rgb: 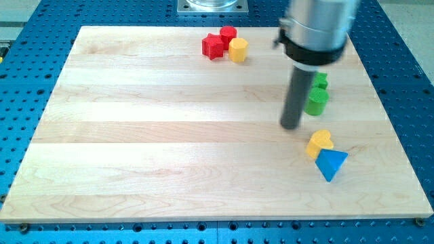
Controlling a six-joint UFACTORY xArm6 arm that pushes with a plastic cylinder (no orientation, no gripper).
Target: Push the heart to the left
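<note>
Camera view: yellow heart-shaped block point(319, 143) lay at right side of light wooden counter point(169, 149), touching blue triangular block point(331, 164). My tip point(291, 127), a plain rod w/o jaws, holding nothing, stood just upper-left of heart, apart from it.

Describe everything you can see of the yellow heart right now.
The yellow heart is a small, solid-looking block with a smooth, matte face, lying flat on the wooden board toward the view's right, below the middle. Its lobes point to the view's upper right. The blue triangle touches it at its lower right. My tip stands just up and left of it, apart, not yet touching.
</note>
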